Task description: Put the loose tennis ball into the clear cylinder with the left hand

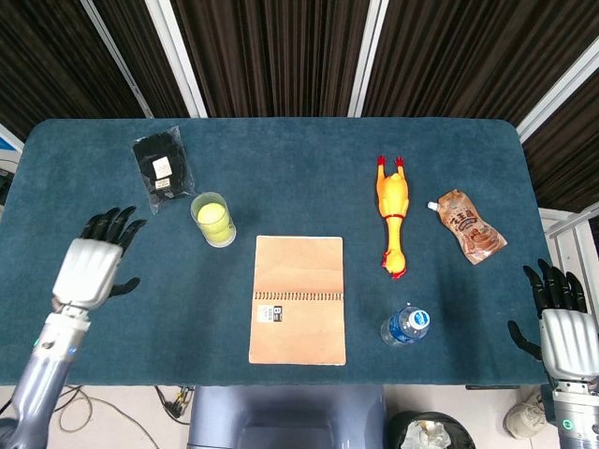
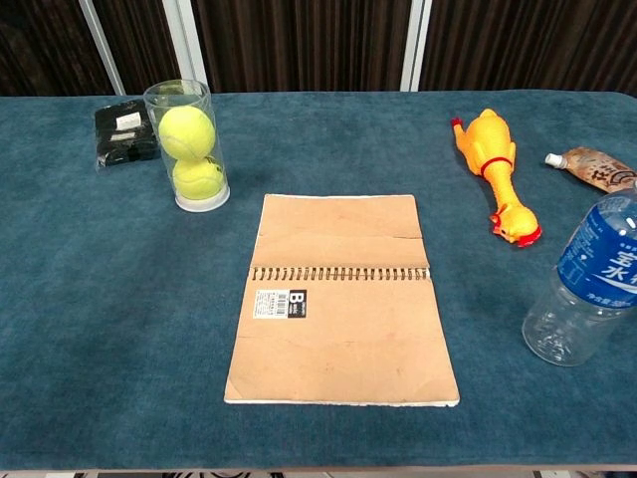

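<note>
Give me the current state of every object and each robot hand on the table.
Clear plastic cylinder: upright, two yellow tennis balls stacked inside.
Brown spiral notebook: lying open, flat.
Clear water bottle: upright, capped.
Yellow rubber chicken: lying down.
Left robot hand: open, empty.
Right robot hand: open, empty.

The table point(image 2: 90, 329) wears a matt, napped teal cloth. On it, the clear cylinder point(image 2: 185, 149) is glossy see-through plastic — its tennis balls point(image 2: 186, 132) fuzzy felt. Right of the cylinder lies a matt kraft-paper notebook point(image 2: 343, 297); farther right, a shiny rubber chicken point(image 2: 493, 164) — and a clear plastic bottle point(image 2: 587, 289).
</note>
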You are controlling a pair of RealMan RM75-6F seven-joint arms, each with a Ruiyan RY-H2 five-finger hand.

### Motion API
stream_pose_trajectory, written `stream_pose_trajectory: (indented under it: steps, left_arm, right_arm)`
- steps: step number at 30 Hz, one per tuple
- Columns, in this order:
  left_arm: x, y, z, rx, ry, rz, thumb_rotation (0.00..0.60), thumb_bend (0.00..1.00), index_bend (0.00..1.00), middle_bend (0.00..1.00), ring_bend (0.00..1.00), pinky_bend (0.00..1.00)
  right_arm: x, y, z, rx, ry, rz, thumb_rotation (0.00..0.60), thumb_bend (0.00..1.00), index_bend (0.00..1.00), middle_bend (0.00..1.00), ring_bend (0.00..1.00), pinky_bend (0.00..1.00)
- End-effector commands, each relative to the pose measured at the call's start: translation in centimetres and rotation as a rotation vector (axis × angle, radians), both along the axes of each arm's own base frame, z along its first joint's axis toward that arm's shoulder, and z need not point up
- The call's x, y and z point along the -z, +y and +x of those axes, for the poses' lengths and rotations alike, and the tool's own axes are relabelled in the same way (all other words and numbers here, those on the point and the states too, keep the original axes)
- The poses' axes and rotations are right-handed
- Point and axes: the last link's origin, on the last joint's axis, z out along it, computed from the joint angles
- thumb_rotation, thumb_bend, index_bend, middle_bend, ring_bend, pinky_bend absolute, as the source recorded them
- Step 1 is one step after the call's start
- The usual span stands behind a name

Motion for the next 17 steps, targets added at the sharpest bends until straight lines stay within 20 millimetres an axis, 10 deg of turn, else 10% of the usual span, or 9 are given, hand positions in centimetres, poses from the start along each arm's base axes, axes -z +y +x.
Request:
stream_pose_trajectory:
  steps: [1,9,17]
  left_arm:
    - [-0.9,-2.8,-3.7,-0.006,-0.006,0.017,0.6,0.04,0.18,0.05,0.03,0.12]
    - [-1.8,-5.1,-8.2,-0.035,-0.014,0.04,0.6,0.04,0.18,0.03,0.0,0.09]
    - [-2.2,-5.1,-8.5,-0.022,-0.039,0.056,0.6,0.04,0.17,0.03,0.0,0.09]
  right_arm:
    - [0.0,0.0,0.0,-0.003,0.001,-0.002,0.6,0.35,0.11,0.0,0.01,0.0]
    - [-0.3,0.2,0.1,-0.004,-0.007,-0.009,0.6,0.35,0.11,0.0,0.01,0.0]
    - [-0.3,0.2,0.1,-0.006,-0.006,-0.008,0.6,0.35,0.11,0.0,0.01,0.0]
